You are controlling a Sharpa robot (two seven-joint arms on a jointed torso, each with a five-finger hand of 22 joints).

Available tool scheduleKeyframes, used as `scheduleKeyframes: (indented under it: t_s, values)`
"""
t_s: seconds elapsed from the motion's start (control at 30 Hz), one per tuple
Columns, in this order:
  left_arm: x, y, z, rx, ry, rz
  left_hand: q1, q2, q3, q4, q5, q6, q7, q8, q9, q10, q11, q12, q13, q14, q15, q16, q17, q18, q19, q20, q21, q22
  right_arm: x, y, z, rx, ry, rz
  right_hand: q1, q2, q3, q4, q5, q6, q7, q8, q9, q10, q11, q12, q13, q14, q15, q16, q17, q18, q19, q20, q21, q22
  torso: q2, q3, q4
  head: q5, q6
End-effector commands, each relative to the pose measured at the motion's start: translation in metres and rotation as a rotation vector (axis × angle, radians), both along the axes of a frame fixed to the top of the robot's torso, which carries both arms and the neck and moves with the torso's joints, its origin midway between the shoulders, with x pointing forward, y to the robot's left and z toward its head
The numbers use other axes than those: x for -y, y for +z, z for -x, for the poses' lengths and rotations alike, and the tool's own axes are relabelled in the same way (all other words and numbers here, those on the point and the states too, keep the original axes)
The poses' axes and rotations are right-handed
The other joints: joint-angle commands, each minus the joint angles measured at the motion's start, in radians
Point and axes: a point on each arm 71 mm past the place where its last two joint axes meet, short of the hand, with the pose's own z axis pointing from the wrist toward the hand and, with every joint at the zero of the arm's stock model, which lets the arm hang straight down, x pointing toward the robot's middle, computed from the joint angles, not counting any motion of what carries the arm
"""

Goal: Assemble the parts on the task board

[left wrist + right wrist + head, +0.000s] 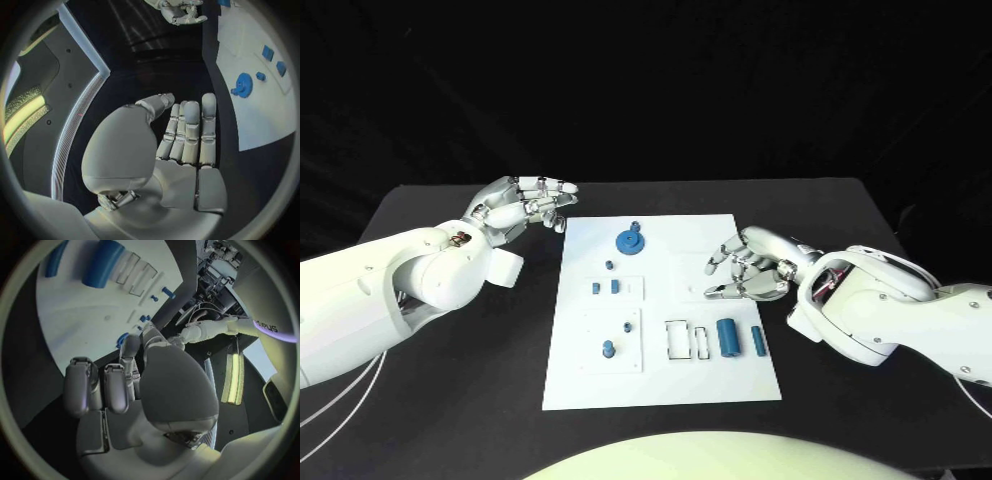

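The white task board (661, 375) lies mid-table. On it are a blue gear (630, 241) at its far left, small blue pieces (604, 287) below the gear, a blue peg (607, 349), a thick blue cylinder (728, 337) and a slim blue rod (759, 341). My left hand (524, 205) hovers off the board's far left corner, fingers straight and side by side (187, 135), holding nothing. My right hand (750, 265) is over the board's right side, fingers loosely bent (125, 385) with nothing in them. The left wrist view shows the gear (242, 82) on the board (250, 120).
The black table (459, 400) extends on both sides of the board. Empty white outlined slots (678, 340) sit beside the cylinder (103, 262). My left arm (387, 280) crosses the table's left side, my right arm (906, 310) its right side.
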Motion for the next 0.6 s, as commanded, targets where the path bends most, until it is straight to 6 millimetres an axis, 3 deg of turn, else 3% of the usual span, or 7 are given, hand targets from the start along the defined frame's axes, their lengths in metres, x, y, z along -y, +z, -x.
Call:
scheduleKeyframes:
  t_s: [0.03, 0.27, 0.6]
  values:
    - [0.001, 0.0, 0.001, -0.001, -0.01, 0.014, 0.002, 0.01, -0.002, -0.006, 0.003, -0.006, -0.004, 0.005, 0.002, -0.006, -0.001, 0.003, -0.002, -0.003, 0.001, -0.005, -0.002, 0.016, 0.005, 0.0, -0.005, -0.001, 0.013, -0.008, 0.006, -0.133, -0.056, 0.044, -0.093, 0.039, -0.056, 0.003, 0.026, -0.019, -0.013, 0.108, 0.059, 0.095, -0.006, 0.632, 0.743, 0.078, -0.006, 0.081, 0.18, -0.036, 0.072, -0.007, 0.138, 0.189, -0.002, 0.0008, -0.0026, -0.014, -0.001]
    - [0.002, -0.001, 0.002, -0.003, -0.014, 0.015, 0.002, 0.01, -0.002, -0.006, 0.003, -0.006, -0.004, 0.005, 0.002, -0.006, -0.001, 0.003, -0.002, -0.003, 0.001, -0.005, -0.002, 0.016, 0.005, 0.0, -0.005, -0.001, 0.029, -0.017, 0.02, -0.179, -0.114, 0.161, -0.126, 0.038, -0.067, 0.006, 0.021, -0.016, -0.018, 0.137, 0.079, 0.145, -0.01, 0.719, 0.849, 0.091, -0.007, 0.109, 0.254, -0.05, 0.091, -0.008, 0.2, 0.234, -0.001, -0.0004, -0.0019, -0.024, -0.004]
    - [0.002, -0.001, 0.003, -0.004, -0.015, 0.016, 0.002, 0.01, -0.002, -0.006, 0.003, -0.006, -0.004, 0.005, 0.002, -0.006, -0.001, 0.003, -0.002, -0.003, 0.001, -0.005, -0.002, 0.016, 0.005, 0.0, -0.005, -0.001, 0.027, -0.032, 0.035, -0.221, -0.136, 0.257, -0.191, 0.024, -0.08, 0.007, 0.024, -0.007, -0.022, 0.149, 0.089, 0.167, -0.013, 0.751, 0.886, 0.098, -0.009, 0.124, 0.299, -0.061, 0.105, -0.009, 0.243, 0.263, -0.001, -0.0008, -0.0007, -0.031, -0.009]
